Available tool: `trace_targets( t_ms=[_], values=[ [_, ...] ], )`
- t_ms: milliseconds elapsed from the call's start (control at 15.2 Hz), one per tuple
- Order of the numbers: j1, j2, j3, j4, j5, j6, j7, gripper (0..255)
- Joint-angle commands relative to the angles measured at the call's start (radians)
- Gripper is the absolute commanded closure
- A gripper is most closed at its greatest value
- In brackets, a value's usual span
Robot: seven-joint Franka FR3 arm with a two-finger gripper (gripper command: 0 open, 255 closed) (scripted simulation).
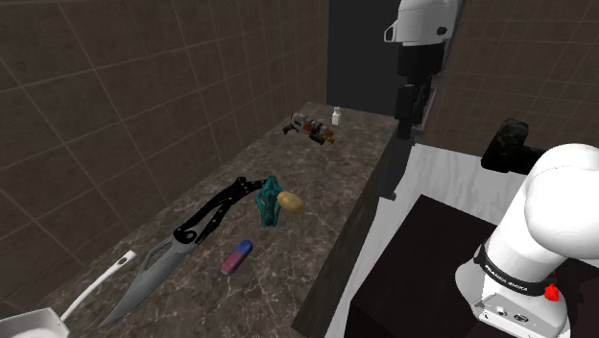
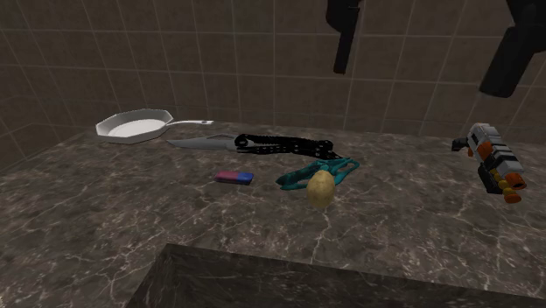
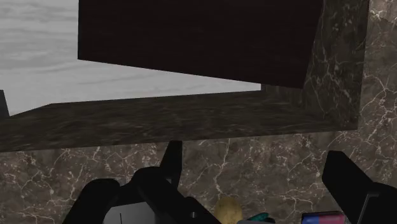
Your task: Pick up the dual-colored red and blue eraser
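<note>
The eraser (image 1: 236, 257), pink-red at one end and blue at the other, lies flat on the dark marble counter (image 1: 317, 173), near the front of the shoulder view. In the second exterior view the eraser (image 2: 234, 178) lies left of a yellowish potato-like lump (image 2: 321, 187). My black gripper (image 1: 407, 132) hangs high over the counter's right edge, far from the eraser. Its fingers (image 2: 342, 39) stand wide apart with nothing between them, gripper (image 2: 416, 80) open. In the wrist view the eraser (image 3: 321, 218) peeks out beside the right finger of the gripper (image 3: 254, 154).
A folding knife tool (image 1: 187, 235) and a white pan (image 1: 91, 288) lie beyond the eraser. A teal object (image 1: 268, 200) touches the yellowish lump (image 1: 290, 203). A toy blaster gun and a small white bottle (image 1: 337, 116) sit at the far end. Tiled walls border the counter.
</note>
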Motion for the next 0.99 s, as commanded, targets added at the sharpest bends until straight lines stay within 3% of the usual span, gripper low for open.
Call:
trace_targets(
  t_ms=[0, 462, 924],
  values=[
    [0.000, 0.000, 0.000, 0.000, 0.000, 0.000, 0.000, 0],
    [-0.001, 0.021, 0.202, -0.092, 0.152, 0.157, 0.333, 0],
    [-0.029, 0.169, 0.420, -0.088, 0.263, 0.355, 0.660, 0]
  ],
)
